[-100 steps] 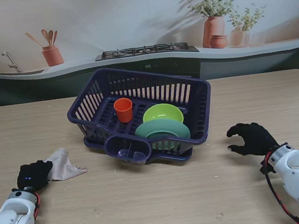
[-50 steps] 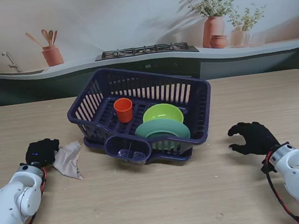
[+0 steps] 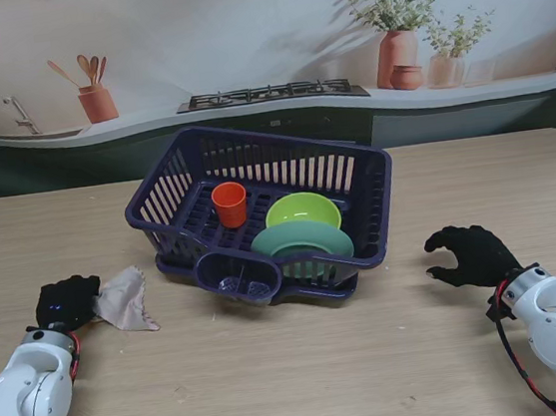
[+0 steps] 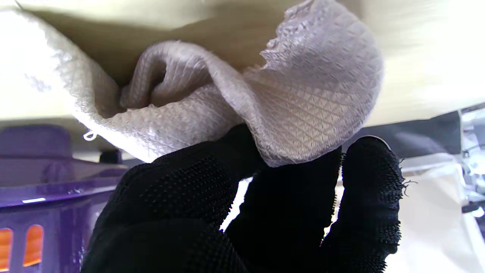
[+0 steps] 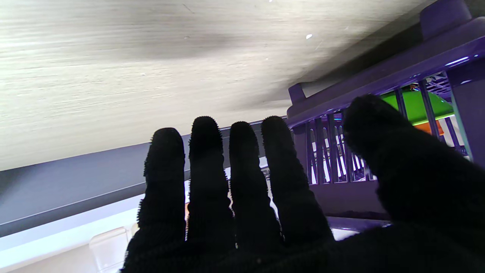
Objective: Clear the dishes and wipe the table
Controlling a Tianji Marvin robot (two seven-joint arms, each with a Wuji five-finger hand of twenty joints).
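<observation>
Waffle-weave grey cloth point(image 3: 125, 299) on wooden table point(image 3: 298, 386), left of purple dish rack point(image 3: 258, 210), bunched, one edge pinched in left hand point(image 3: 66, 301). Fingers point(image 4: 288, 204) clamp fold from beneath in wrist view. Judged soft, light, limp; likely to trail and fold under when dragged; better hold on gathered middle, palm flat on top. Orange cup point(image 3: 229, 203), green bowl point(image 3: 301, 210), teal plate point(image 3: 302, 240) sit in rack. Right hand point(image 3: 472, 254) spread, empty, near rack's right side.

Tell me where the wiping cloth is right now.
In the stand's view the cloth lies on the table's left side, gripped by the left hand, just left of the purple dish rack.
</observation>
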